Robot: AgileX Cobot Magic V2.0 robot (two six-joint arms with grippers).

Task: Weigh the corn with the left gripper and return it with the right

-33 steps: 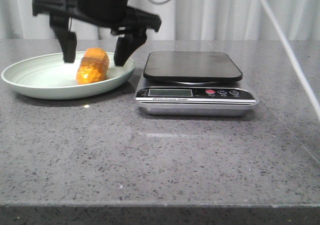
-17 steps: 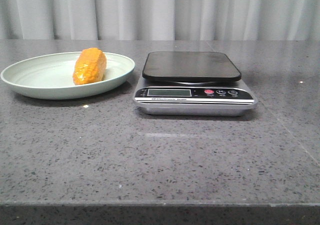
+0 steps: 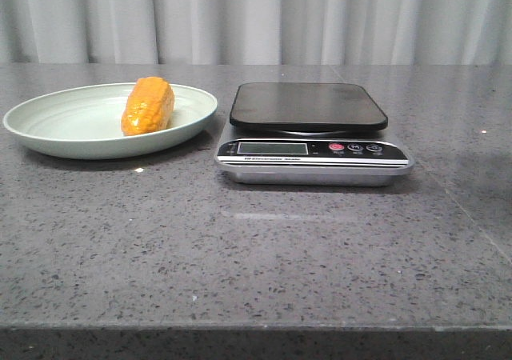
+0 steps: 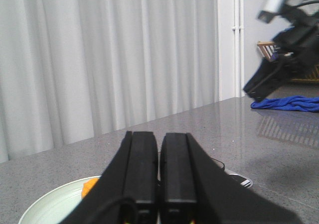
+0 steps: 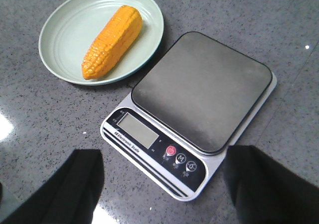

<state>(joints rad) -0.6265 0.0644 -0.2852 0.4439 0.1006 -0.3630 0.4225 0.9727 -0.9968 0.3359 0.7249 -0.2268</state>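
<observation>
The corn (image 3: 148,106), a stubby orange-yellow cob, lies in the pale green plate (image 3: 64,128) at the left of the table, next to the scale (image 3: 308,108). No gripper shows in the front view. My left gripper (image 4: 159,134) is shut and empty, raised over the table; a bit of the corn (image 4: 89,186) and the plate (image 4: 50,209) show behind its fingers. My right gripper (image 5: 165,157) is open and empty, high above the scale (image 5: 199,89), with the corn (image 5: 112,35) and the plate (image 5: 65,35) in its view.
The scale's black platform carries nothing, and its display and buttons (image 3: 352,147) face the front. White curtains hang behind the grey stone table. A blue cloth (image 4: 289,103) lies far off in the left wrist view, under the right arm (image 4: 284,59).
An open gripper that stood around the corn on the plate has risen out of the front view. The corn stays in the plate.
</observation>
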